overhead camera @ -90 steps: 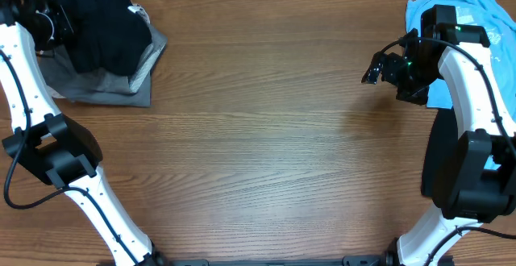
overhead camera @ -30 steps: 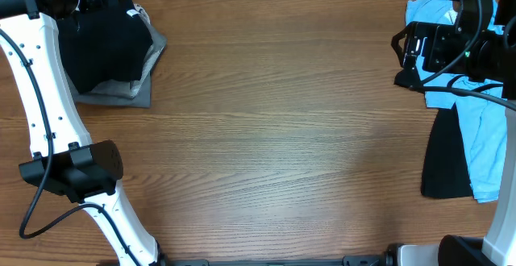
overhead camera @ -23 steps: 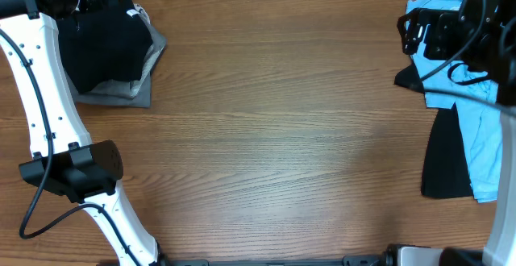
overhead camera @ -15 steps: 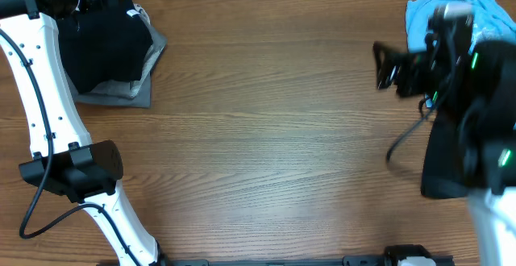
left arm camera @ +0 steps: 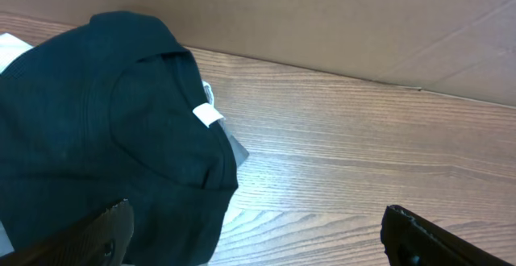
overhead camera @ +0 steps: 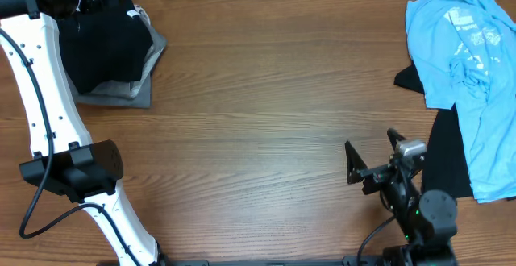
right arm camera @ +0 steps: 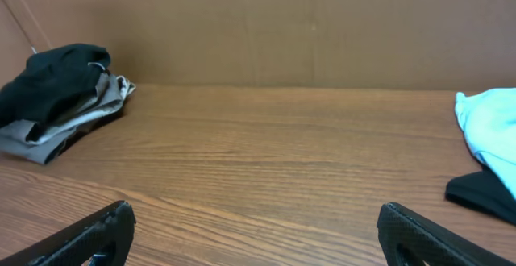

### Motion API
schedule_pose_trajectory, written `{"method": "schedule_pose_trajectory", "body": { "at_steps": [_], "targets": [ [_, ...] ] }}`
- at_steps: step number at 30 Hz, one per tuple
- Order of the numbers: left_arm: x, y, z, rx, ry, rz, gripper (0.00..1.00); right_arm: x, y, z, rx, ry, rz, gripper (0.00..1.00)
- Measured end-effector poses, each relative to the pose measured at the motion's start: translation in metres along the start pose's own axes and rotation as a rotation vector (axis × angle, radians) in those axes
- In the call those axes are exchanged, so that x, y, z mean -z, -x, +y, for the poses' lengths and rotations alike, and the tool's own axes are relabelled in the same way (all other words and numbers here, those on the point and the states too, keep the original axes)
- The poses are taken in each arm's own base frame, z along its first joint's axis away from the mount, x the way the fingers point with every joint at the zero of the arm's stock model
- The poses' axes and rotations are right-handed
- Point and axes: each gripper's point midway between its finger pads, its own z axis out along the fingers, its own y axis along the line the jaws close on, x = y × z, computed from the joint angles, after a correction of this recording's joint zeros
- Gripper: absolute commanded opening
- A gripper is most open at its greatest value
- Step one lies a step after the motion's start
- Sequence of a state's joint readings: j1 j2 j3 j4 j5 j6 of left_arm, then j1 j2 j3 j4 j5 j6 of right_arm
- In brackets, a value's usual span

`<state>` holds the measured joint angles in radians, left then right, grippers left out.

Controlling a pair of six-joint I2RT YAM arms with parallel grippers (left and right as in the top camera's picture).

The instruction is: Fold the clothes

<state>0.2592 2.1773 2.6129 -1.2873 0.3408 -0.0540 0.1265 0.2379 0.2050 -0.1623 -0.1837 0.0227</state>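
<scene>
**A:** The wooden counter runs back to a brown cardboard wall along its far edge. Where are the clothes?

**B:** In two lots. In the far-left corner a black T-shirt lies crumpled on top of grey trousers. The trousers stick out from under it toward the near edge. A white neck label shows on the shirt.

**A:** And the other lot?

**B:** In the far-right corner. A light blue printed tee is spread out down the right edge. It partly covers a black garment, which shows along the tee's left side.

**A:** What is the left pincer doing?

**B:** It is up at the far-left corner, at the edge of the black T-shirt. Its jaws are spread wide with nothing between them. In the wrist view one finger is over the dark fabric and the other over bare wood. I cannot tell whether it touches the cloth.

**A:** And the right pincer?

**B:** It is high over bare wood about midway between the far and near edges, toward the right, just left of the black garment. Its jaws are also wide apart and hold nothing. Its wrist camera looks across the counter at the wall, with the dark pile far off on the left and the blue tee at the right.
</scene>
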Motion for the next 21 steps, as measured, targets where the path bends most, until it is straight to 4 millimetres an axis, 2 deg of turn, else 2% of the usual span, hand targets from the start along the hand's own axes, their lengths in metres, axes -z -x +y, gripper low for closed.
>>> {"method": "schedule_pose_trajectory", "body": {
  "at_steps": [3, 8, 17, 21],
  "targets": [
    [0.000, 0.000, 0.000, 0.000, 0.000, 0.000, 1.00, 0.000, -0.011, -0.003, 0.005, -0.010, -0.031, 1.00],
    [0.000, 0.000, 0.000, 0.000, 0.000, 0.000, 1.00, 0.000, -0.017, -0.009, 0.012, -0.036, -0.083, 1.00],
    [0.000, 0.000, 0.000, 0.000, 0.000, 0.000, 1.00, 0.007, -0.005, -0.014, 0.026, -0.066, -0.184, 1.00],
    [0.000, 0.000, 0.000, 0.000, 0.000, 0.000, 1.00, 0.006, -0.013, -0.015, 0.021, -0.073, -0.154, 1.00]
  ]
}}
